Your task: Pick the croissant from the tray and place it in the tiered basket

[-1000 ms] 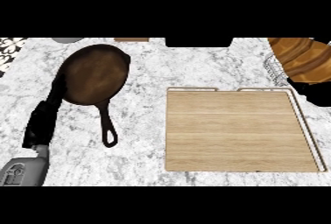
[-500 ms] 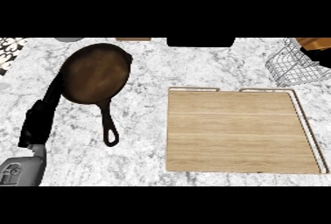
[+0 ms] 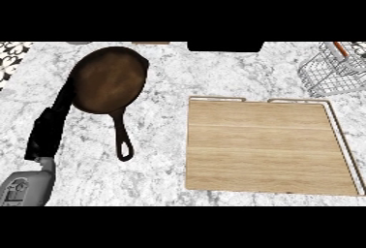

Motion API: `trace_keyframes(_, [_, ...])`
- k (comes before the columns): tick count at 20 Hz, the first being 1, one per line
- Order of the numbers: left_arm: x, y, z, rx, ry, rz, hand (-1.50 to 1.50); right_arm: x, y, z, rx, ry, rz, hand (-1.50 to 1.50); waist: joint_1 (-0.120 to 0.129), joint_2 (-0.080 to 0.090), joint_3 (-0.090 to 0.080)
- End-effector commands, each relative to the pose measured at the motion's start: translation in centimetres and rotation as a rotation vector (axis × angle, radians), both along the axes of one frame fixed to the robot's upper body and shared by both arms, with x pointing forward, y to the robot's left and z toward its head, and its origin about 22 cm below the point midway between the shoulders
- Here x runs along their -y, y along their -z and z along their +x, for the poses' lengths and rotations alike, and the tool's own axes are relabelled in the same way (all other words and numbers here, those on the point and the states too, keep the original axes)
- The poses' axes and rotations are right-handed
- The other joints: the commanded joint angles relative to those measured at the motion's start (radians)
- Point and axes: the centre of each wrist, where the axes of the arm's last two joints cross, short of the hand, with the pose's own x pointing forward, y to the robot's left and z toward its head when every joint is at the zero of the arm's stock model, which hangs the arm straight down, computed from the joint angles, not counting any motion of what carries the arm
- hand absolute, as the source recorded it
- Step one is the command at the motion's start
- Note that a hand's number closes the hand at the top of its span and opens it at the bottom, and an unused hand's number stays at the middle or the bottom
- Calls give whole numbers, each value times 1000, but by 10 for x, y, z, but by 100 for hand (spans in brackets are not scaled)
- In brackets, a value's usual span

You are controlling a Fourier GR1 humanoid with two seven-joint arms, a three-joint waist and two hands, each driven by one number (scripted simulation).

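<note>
The wooden tray point(image 3: 265, 145) lies on the counter at the right with nothing on it. No croissant shows anywhere on it. The wire tiered basket point(image 3: 336, 75) stands at the upper right, cut off by the view's edge. A small orange and white piece point(image 3: 341, 49) shows at the basket's top; I cannot tell what it is. My left hand point(image 3: 49, 131) rests at the far left beside the pan, fingers straight and holding nothing. My right hand does not show.
A dark cast-iron frying pan point(image 3: 109, 80) lies left of the tray, its handle point(image 3: 123, 140) pointing toward me. A dark opening point(image 3: 225, 46) sits at the counter's back edge. Bare marble lies between pan and tray.
The brown croissant shape at the upper right a second ago has left the view, and the wire basket now shows there. The left hand has barely moved.
</note>
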Motion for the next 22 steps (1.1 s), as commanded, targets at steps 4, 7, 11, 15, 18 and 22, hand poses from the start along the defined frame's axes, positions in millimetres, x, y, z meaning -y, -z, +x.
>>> trace_keyframes(4, [-6,5,12,14,-2,3,0,56,7,19,-17,-9,-74,150,-9,2,0])
trace_keyframes(7, [-1,7,8,-12,-2,-7,0,55,9,34,-59,-46,-35,150,-3,0,0])
trace_keyframes(11, [4,13,-1,-1,7,4,0,70,20,39,-121,-89,15,150,2,2,0])
trace_keyframes(15, [6,-10,-3,15,26,-3,0,81,46,43,-178,-97,61,150,16,4,1])
trace_keyframes(18, [6,-11,3,-9,8,-14,0,87,65,42,-286,-81,214,150,7,1,1])
trace_keyframes(22, [1,3,-12,-8,8,6,0,96,69,41,-345,-33,268,-150,8,1,1])
